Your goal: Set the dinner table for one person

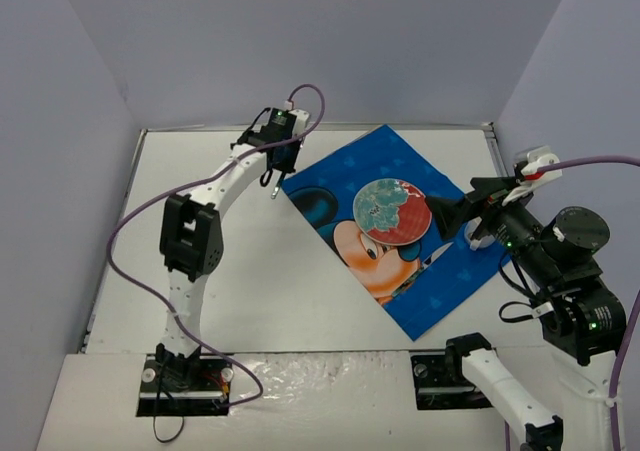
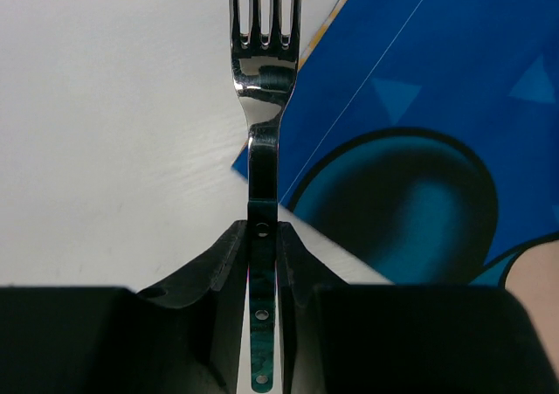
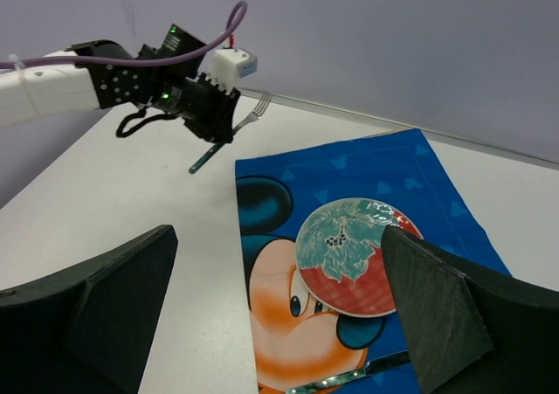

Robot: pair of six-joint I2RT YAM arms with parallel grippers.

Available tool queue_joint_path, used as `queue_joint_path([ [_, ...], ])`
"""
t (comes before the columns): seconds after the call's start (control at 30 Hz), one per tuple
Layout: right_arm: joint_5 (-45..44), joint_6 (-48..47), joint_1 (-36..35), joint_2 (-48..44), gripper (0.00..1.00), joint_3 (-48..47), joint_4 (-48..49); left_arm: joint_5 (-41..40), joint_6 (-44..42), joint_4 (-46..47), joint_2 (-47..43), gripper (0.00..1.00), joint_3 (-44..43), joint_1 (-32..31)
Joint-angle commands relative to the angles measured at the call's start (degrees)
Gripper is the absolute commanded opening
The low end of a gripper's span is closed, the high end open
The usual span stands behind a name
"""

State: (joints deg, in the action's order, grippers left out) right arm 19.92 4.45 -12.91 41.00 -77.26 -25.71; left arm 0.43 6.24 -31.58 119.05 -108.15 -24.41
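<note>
- Over the far half of the large flat white rectangular dinner table [image 1: 300, 296], the left gripper [image 2: 264, 237] is clamped on the handle of a silver metal fork [image 2: 262, 106]. Its tines point away from the wrist.
- The fork hangs above bare white surface just beside the left corner of the blue cartoon-mouse placemat [image 1: 360, 161]. In the left wrist view that corner's edge passes under the fork's neck.
- The placemat lies turned like a diamond on the right half of the table. Its far corner is near the back rim and its right corner is near the right-hand pale lavender wall [image 1: 590, 91].
- A round plate with a teal-and-red pattern [image 1: 391, 211] rests on the placemat's middle, well inside all four edges.
- The right gripper [image 3: 278, 237] is spread wide with nothing between its fingers. It is high above the table, and neither finger touches the plate's rim.
- Bare tabletop runs along the left side and the near edge, between the placemat and the arm bases.
</note>
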Motion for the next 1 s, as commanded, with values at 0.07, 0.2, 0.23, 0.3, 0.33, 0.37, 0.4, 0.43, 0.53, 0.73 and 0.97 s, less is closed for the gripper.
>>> queue_joint_path([
  [0.07, 0.67, -0.05, -0.54, 1.92, 1.0, -1.82, 1.54, 3.94, -8.85, -1.62, 9.36, 0.0, -16.75, -3.49],
  [0.2, 1.46, 0.95, -0.54, 2.0, 1.0, -2.02, 0.8, 6.72, -11.55, -1.73, 15.05, 0.0, -24.18, -5.61],
  [0.23, 1.64, 1.21, -0.54, 1.98, 1.0, -2.08, 0.69, 7.19, -11.93, -1.79, 16.13, 0.0, -25.37, -5.98],
  [0.3, 2.37, 1.63, -0.59, 2.03, 1.0, -2.31, 0.25, 8.23, -12.76, -2.08, 18.48, 0.0, -28.03, -6.87],
  [0.33, 2.77, 1.84, -0.62, 2.06, 1.0, -2.44, 0.01, 8.79, -13.19, -2.23, 19.69, 0.0, -29.42, -7.33],
  [0.37, 2.91, 1.95, -0.63, 2.03, 1.0, -2.42, -0.21, 9.13, -13.34, -2.4, 20.74, 0.0, -30.25, -7.79],
  [0.4, 2.99, 2.03, -0.63, 1.99, 1.0, -2.38, -0.43, 9.43, -13.43, -2.57, 21.76, 0.0, -30.98, -8.26],
  [0.43, 3.05, 2.09, -0.6, 1.95, 1.0, -2.37, -0.54, 9.69, -13.64, -2.81, 22.52, 0.0, -31.8, -8.53],
  [0.53, 2.99, 2.03, -0.54, 1.8, 1.0, -2.48, -0.99, 9.95, -14.33, -3.33, 23.94, 0.0, -33.74, -9.24],
  [0.73, 3.14, 1.79, -0.54, 2.3, 1.0, -3.16, -2.53, 9.0, -15.3, -3.28, 25.88, 0.0, -34.88, -9.81],
  [0.97, 3.19, 1.67, -0.54, 2.8, 1.0, -3.37, -3.32, 8.73, -15.05, -2.6, 27.83, 0.0, -35.87, -10.7],
])
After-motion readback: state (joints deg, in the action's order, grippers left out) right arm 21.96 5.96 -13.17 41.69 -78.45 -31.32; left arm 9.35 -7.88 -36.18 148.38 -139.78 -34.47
